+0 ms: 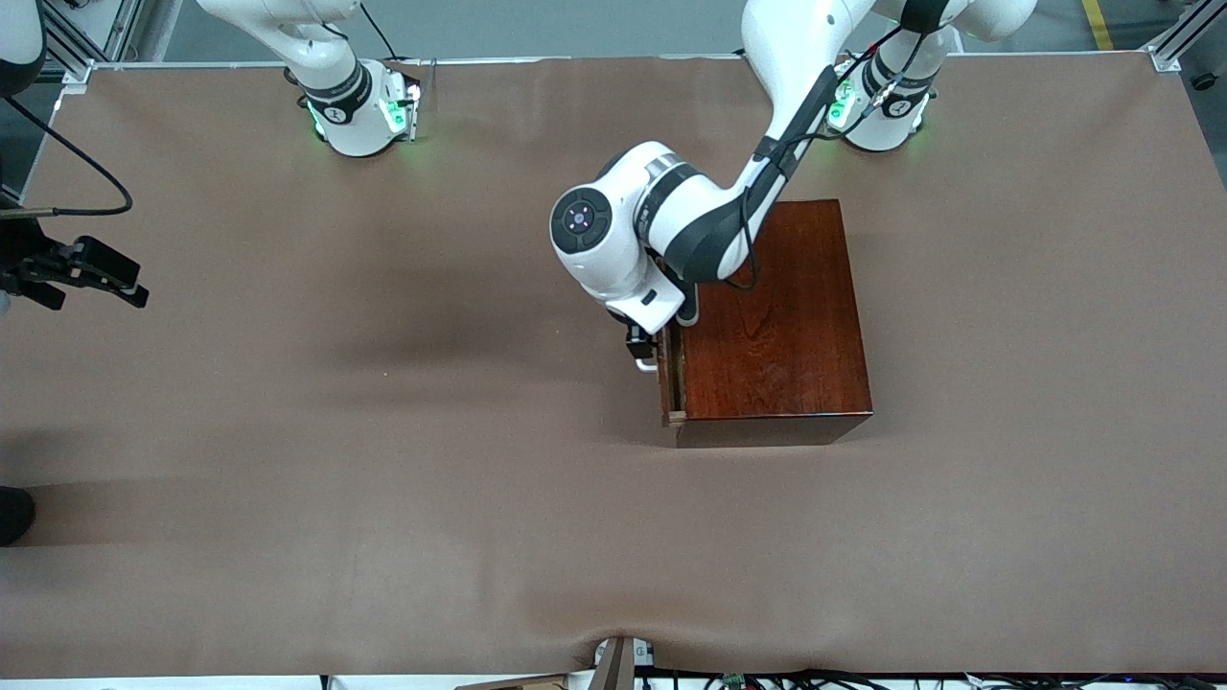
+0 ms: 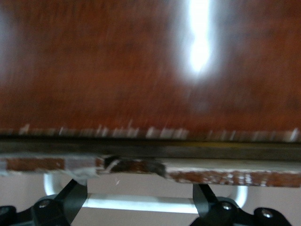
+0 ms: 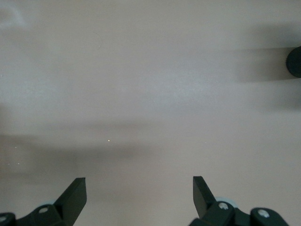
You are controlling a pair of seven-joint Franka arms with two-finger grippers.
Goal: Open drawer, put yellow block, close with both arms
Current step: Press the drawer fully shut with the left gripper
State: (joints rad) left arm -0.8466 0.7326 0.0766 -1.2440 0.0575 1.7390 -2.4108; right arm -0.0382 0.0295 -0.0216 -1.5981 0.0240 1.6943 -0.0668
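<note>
While the right gripper (image 3: 139,197) is waiting spread wide over bare brown counter (image 1: 383,479), the left gripper (image 2: 140,203) is held, fingers apart, at the metal handle (image 2: 141,203) of the barely-open dark wooden drawer (image 1: 671,369); no yellow block is showing.

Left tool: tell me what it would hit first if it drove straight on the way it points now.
The left tool points nearly straight down beside the drawer front with its fingers apart, so the table top probably comes first, though depth is unclear.
</note>
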